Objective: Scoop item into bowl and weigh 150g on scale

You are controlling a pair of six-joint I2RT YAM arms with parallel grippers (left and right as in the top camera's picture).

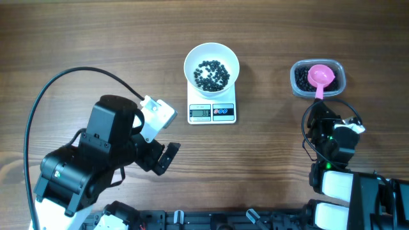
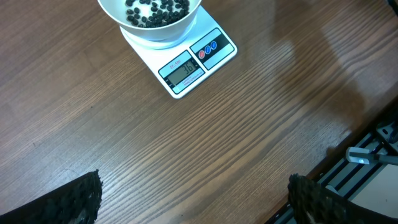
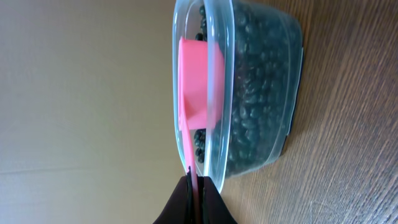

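Right end effector (image 3: 196,186) is pinched shut on the handle of the pink plastic scoop (image 3: 199,81), which runs straight ahead into the clear plastic tub (image 3: 273,93) of small black beans (image 3: 255,81). The round white bowl (image 1: 189,64) on the white scale (image 1: 211,112) sits off to its left. Left end effector (image 1: 167,155) is wide open and empty.

Left arm (image 1: 96,153): bulky matte black, white wrist block (image 1: 157,115), black cable (image 1: 57,82) arcing near the left edge of the tabletop (image 1: 16,51). Left gripper (image 2: 194,202) has knobbly black pads (image 2: 78,200). Right arm (image 1: 332,144): black, white housings (image 1: 335,185), tiny green light (image 1: 330,137).
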